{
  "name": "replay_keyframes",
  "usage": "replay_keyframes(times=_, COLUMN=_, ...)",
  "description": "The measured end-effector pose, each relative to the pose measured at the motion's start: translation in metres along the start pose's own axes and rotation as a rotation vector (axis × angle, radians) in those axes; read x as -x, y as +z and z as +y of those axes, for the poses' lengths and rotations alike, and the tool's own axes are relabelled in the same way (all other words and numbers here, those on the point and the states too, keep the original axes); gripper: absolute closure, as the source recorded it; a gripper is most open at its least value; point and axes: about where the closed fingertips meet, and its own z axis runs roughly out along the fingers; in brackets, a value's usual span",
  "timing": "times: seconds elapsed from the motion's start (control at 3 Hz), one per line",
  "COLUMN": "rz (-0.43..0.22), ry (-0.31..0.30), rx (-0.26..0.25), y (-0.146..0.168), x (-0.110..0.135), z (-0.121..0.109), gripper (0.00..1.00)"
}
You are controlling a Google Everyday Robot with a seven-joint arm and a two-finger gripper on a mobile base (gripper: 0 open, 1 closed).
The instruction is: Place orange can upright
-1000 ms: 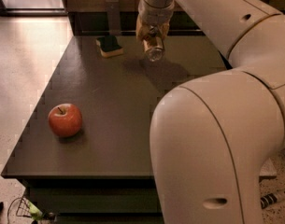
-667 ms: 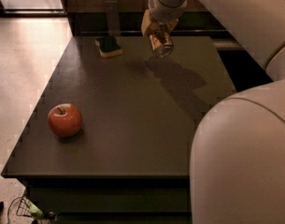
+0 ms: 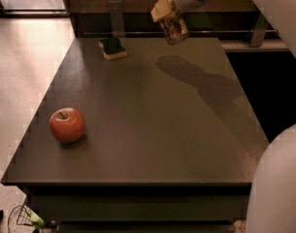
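Near left corner of the dark table (image 3: 152,144): red apple (image 3: 67,125), stem up, sitting alone and well apart from everything else. Far edge, left of centre: green-topped yellow sponge (image 3: 112,48) lying flat on the tabletop, with the arm's shadow (image 3: 201,84) cast across the surface to its right. Above the far edge, right of the sponge: gripper (image 3: 172,27) hanging in the air, fingers closed around the orange can (image 3: 176,33), which is held off the table and tilted, not upright.

The single camera looks down, fairly close, from above the near edge of the surface (image 3: 147,130); the gripper (image 3: 172,25), clasping the orange can (image 3: 178,34), hangs above its far edge.
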Motion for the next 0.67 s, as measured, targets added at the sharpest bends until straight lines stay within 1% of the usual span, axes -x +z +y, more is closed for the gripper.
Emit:
replay_keyframes(times=0.33, rz=-0.159, ry=-0.074, rx=0.18, y=-0.009, x=0.015, z=0.006, gripper=1.0)
replay_keyframes(times=0.67, rz=-0.273, ry=-0.223, rx=0.318, y=-0.016, x=0.018, z=0.023, gripper=1.0)
